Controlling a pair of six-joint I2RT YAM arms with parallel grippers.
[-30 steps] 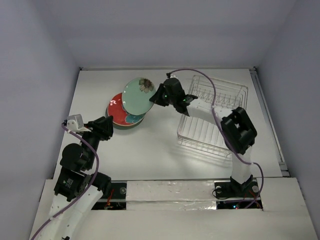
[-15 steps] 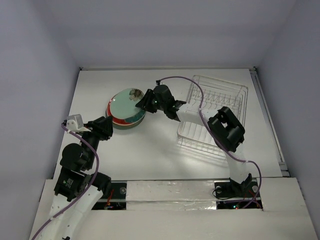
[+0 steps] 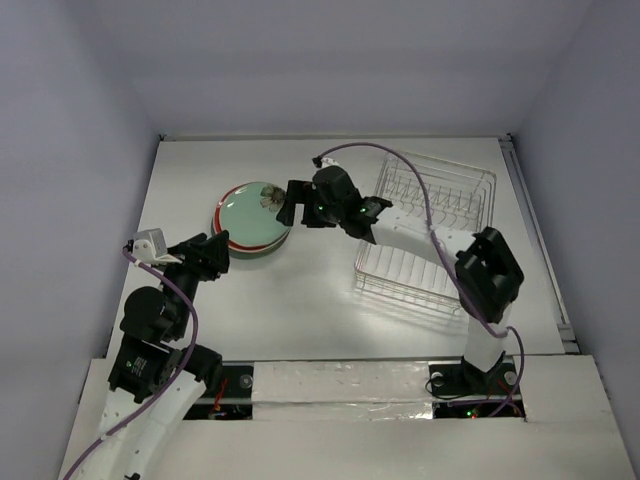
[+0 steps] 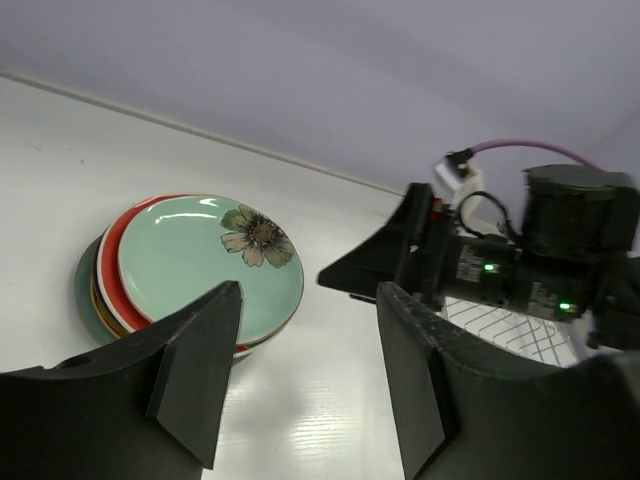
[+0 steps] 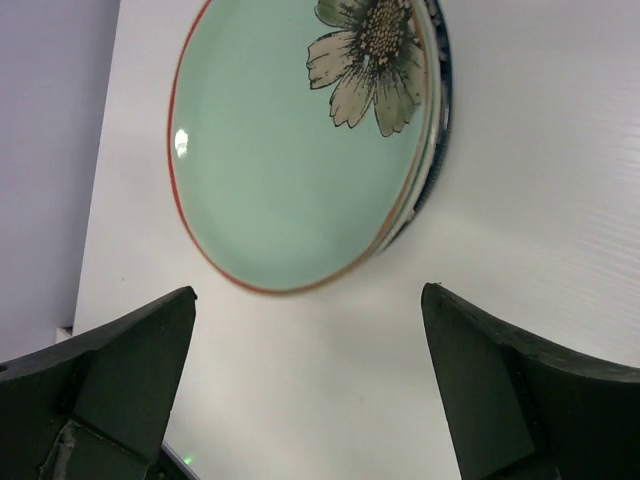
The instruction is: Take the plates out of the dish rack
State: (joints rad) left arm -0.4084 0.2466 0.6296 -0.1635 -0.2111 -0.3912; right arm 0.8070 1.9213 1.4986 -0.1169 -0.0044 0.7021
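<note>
Top external view shows the whole table (image 3: pixel 300 290). The plates (image 3: pixel 248 222) lie flat in 1 pile at the back left. The dish rack (image 3: pixel 405 270) stands on the right, well apart from them. The right gripper (image 3: pixel 289 203) is just beside the pile, on the side that faces the rack, and its arm reaches over the rack's left edge. The left gripper (image 3: pixel 220 258) is near the front of the pile and does not touch it. A small white box (image 3: pixel 150 243) sits on the left arm, and grey walls (image 3: pixel 330 70) stand all around.

Right wrist view shows what the top one cannot. The pale green plate (image 5: pixel 290 170) on top has a red rim and a big flower, and a blue edge (image 5: pixel 440 100) of another plate peeks out under it. The right gripper's 2 black fingers (image 5: pixel 130 370) stand very wide apart and hold nothing. The plate lies past their tips.

Left wrist view looks at the pile from the side, so a red plate (image 4: pixel 106 255) and a teal one show under the green one. This gripper's 2 fingers are about half open with nothing in them. The right gripper hides part of the rack in this view
</note>
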